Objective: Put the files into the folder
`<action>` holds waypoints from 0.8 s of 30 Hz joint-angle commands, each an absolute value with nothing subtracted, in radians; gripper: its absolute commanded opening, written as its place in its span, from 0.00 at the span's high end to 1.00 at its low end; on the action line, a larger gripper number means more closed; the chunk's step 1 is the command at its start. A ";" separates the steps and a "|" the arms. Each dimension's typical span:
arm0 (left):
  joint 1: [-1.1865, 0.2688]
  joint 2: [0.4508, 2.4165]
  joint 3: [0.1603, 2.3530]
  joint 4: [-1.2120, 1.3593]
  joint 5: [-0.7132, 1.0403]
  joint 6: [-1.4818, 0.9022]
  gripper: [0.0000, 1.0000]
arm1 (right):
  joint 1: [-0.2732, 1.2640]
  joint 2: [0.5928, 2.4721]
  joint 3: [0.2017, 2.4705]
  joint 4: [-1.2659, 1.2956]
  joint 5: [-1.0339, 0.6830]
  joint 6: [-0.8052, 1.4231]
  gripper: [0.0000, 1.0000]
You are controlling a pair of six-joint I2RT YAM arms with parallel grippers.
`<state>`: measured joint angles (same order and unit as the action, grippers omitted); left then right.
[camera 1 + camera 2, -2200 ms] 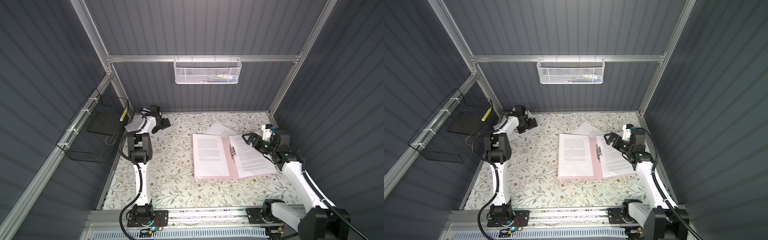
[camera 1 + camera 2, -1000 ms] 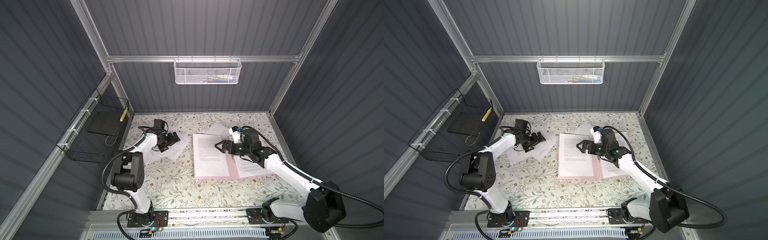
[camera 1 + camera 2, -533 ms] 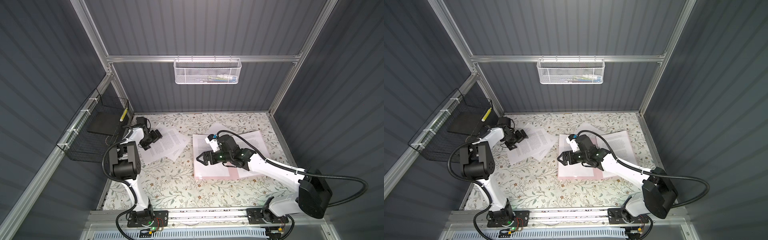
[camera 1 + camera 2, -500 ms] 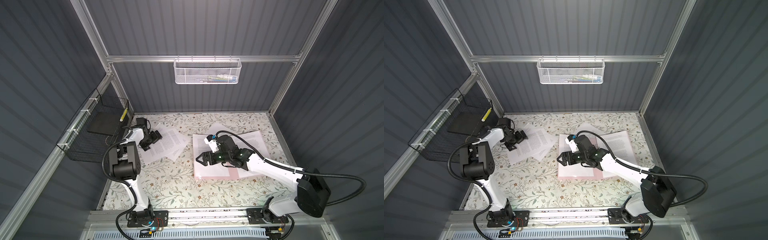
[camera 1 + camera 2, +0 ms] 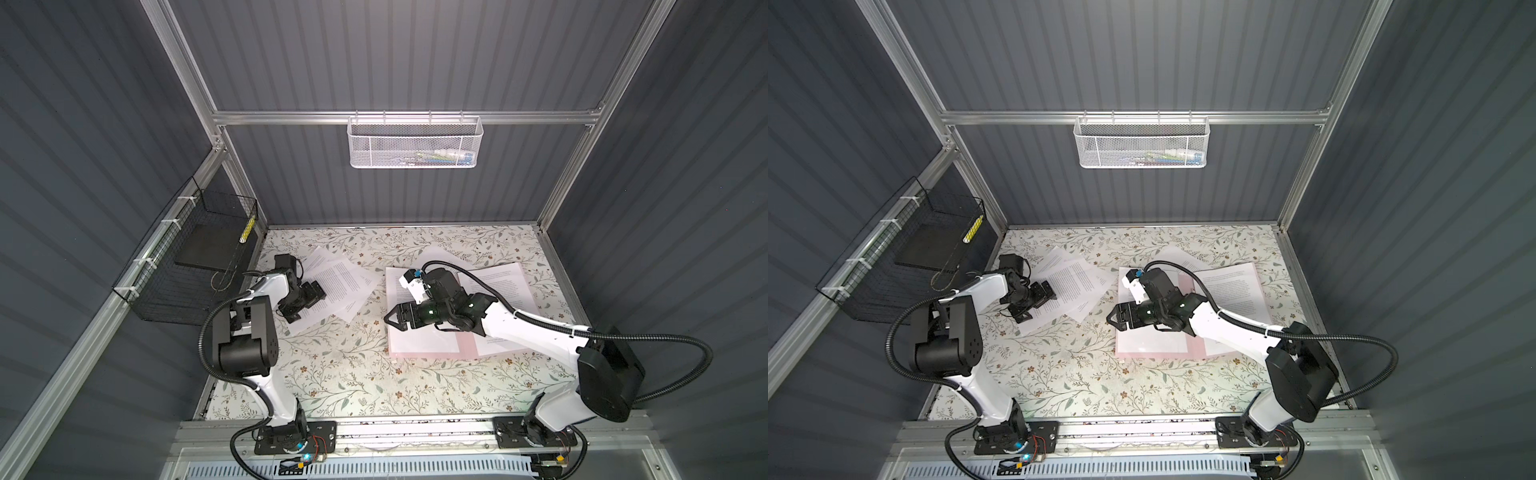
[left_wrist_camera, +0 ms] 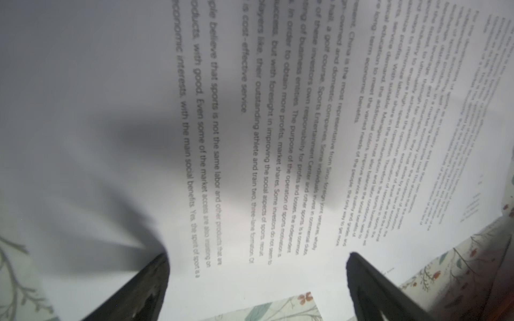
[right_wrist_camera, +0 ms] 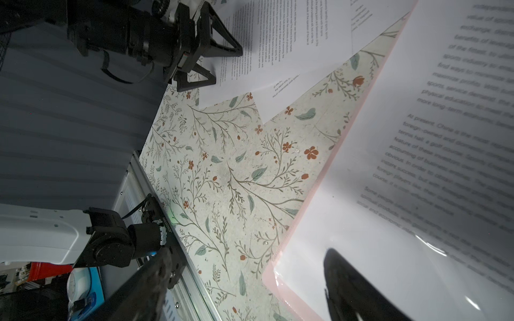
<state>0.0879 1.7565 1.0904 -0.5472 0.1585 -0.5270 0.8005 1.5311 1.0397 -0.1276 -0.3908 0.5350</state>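
My left hand [image 5: 305,303] is spread wide and empty over the loose files [image 5: 345,282], which are fanned on the counter [image 5: 332,374] at the left rear. Its fingers [image 6: 144,286] straddle printed text, and I cannot tell if they touch the paper. My right hand [image 5: 392,322] is also spread, gripping nothing, at the left edge of the open pink folder [image 5: 466,345]. The folder lies flat with sheets on both halves.
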 commanded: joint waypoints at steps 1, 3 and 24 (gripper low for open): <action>0.089 1.672 0.966 -0.552 0.223 -0.594 0.00 | 0.807 1.561 1.076 -0.138 -0.376 0.532 0.12; 0.085 1.580 0.882 -0.529 0.261 -0.635 0.00 | 0.807 1.584 1.093 -0.138 -0.387 0.540 0.12; -0.189 1.374 0.879 -0.605 0.135 -0.672 0.00 | 0.834 1.757 1.246 -0.135 -0.409 0.570 0.14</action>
